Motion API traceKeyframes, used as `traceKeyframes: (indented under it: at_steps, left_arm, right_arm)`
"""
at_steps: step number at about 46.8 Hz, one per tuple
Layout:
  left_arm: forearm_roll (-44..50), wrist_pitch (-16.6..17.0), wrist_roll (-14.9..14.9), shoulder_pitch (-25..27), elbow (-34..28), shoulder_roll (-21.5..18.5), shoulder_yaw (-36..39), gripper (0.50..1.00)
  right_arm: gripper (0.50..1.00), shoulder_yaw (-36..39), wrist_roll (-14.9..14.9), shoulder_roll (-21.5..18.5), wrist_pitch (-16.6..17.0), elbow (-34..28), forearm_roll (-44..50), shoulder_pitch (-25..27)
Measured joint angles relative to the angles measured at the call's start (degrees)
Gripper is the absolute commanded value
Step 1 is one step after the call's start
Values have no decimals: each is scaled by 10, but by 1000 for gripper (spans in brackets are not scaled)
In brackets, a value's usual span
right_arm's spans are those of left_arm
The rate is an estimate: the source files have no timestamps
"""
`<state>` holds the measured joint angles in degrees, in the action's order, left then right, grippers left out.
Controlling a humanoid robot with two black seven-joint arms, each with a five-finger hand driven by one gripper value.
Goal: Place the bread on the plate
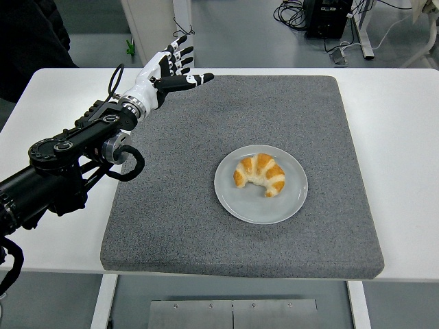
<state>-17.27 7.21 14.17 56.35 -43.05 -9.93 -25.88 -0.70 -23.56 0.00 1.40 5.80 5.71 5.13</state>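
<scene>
A golden croissant (pixel 259 174) lies on a round grey plate (pixel 260 205) near the middle of the dark grey mat (pixel 206 226). My left hand (pixel 173 71) is open with fingers spread, raised over the mat's far left corner, well away from the plate and holding nothing. The black left arm (pixel 62 164) comes in from the left edge. The right arm is out of view.
The mat covers most of the white table (pixel 405 137). A white post (pixel 154 31) stands behind the table's far edge. Cables and a dark box (pixel 326 17) lie on the floor beyond. A dark shape (pixel 27 41) shows at the top left.
</scene>
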Motion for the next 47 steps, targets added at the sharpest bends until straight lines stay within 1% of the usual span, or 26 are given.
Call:
traceKeyframes:
  at_steps: [4, 9, 17, 22, 26, 30, 36, 42, 47]
  left_arm:
    - [15, -1, 12, -4, 18, 9, -6, 965]
    - [41, -3, 15, -16, 31, 13, -29, 965]
    - [47, -14, 29, -33, 38, 30, -55, 965]
    - [48, -18, 32, -42, 58, 44, -93, 965]
    - [48, -32, 32, -48, 81, 50, -129, 965]
    - [56, -58, 32, -50, 104, 55, -150, 965]
    - [74, -72, 35, -50, 126, 57, -154, 963]
    - [81, -73, 58, -50, 127, 57, -154, 963]
    - [86, -80, 61, -50, 127, 57, -157, 963]
  right_arm:
    - [1000, 0, 0, 0, 0, 0, 0, -1]
    - [1000, 0, 0, 0, 0, 1, 0, -4]
    - [1000, 3, 0, 0, 1, 5, 0, -8]
    - [1000, 4, 0, 0, 2, 7, 0, -10]
    - [1000, 4, 0, 0, 4, 8, 0, -10]
    - [1000, 4, 0, 0, 4, 8, 0, -10]
    - [1000, 4, 0, 0, 4, 7, 0, -10]
    - [1000, 4, 0, 0, 4, 7, 0, -10]
    - [1000, 4, 0, 0, 4, 8, 0, -10]
